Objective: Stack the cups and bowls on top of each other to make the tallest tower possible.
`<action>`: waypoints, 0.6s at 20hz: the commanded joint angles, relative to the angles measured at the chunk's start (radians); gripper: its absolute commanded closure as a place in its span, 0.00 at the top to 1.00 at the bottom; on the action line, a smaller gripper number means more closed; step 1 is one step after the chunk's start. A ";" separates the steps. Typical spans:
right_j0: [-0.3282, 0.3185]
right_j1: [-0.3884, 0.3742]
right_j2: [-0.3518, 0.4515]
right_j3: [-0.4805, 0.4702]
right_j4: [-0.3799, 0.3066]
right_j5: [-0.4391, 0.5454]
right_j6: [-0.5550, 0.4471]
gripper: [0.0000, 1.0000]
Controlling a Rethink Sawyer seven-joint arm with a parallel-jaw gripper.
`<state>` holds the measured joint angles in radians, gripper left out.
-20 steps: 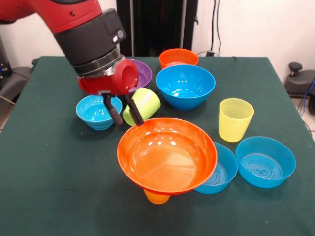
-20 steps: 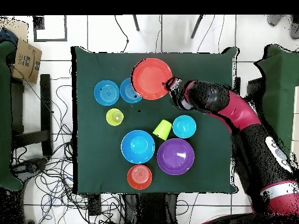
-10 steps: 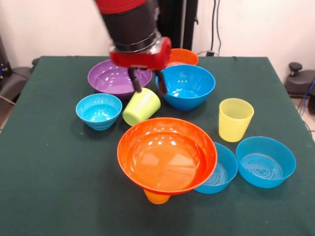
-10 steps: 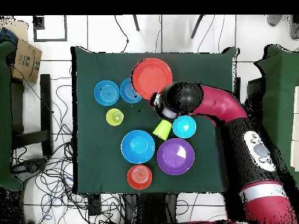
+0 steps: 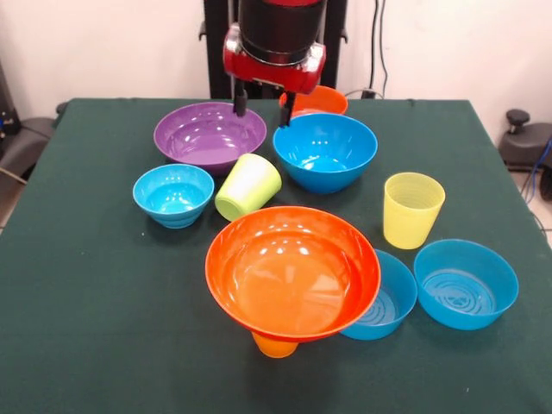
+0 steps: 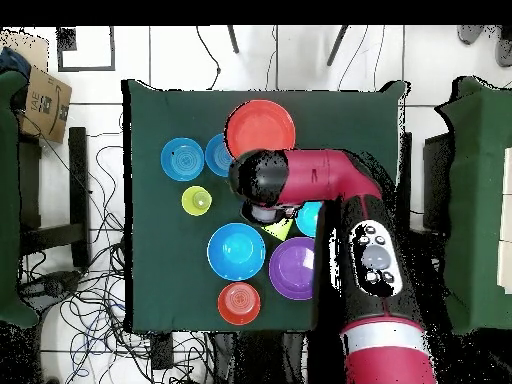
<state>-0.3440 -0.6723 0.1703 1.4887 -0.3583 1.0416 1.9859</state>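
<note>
Across a dark green tabletop (image 5: pixel 95 310) the cups and bowls lie spread out. A pale wall stands behind it in the front view, and the overhead view shows white floor tiles with loose cables and a cardboard box (image 6: pixel 45 100) at the left.

High over the middle of the table, the claw (image 5: pixel 263 102) hangs with its two dark fingers apart and nothing between them. It sits above the lime green cup. The small orange bowl (image 5: pixel 317 99) lies farther back, partly hidden by the arm.

The lime green cup (image 5: pixel 248 186) lies tipped on its side, between the purple bowl, the large blue bowl and the small blue bowl (image 5: pixel 173 195). It is well below the claw and apart from it.

Closest to the front edge, the large orange bowl (image 5: pixel 292 272) sits mouth-up on the orange cup (image 5: pixel 274 346), of which only a little shows beneath it. This bowl is empty. A medium blue bowl (image 5: pixel 388 297) is tucked partly under its rim, and a second medium blue bowl (image 5: pixel 466 283) with a ringed bottom rests just beside that one. The pale yellow ribbed cup (image 5: pixel 412 209) stands upright behind them. Every bowl and upright cup that shows its inside holds nothing.
</note>
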 commanded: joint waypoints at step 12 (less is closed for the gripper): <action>0.113 0.040 -0.177 0.041 0.012 -0.039 0.265 1.00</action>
<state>-0.2684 -0.6707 -0.0009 1.4766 -0.3643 1.0559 2.0617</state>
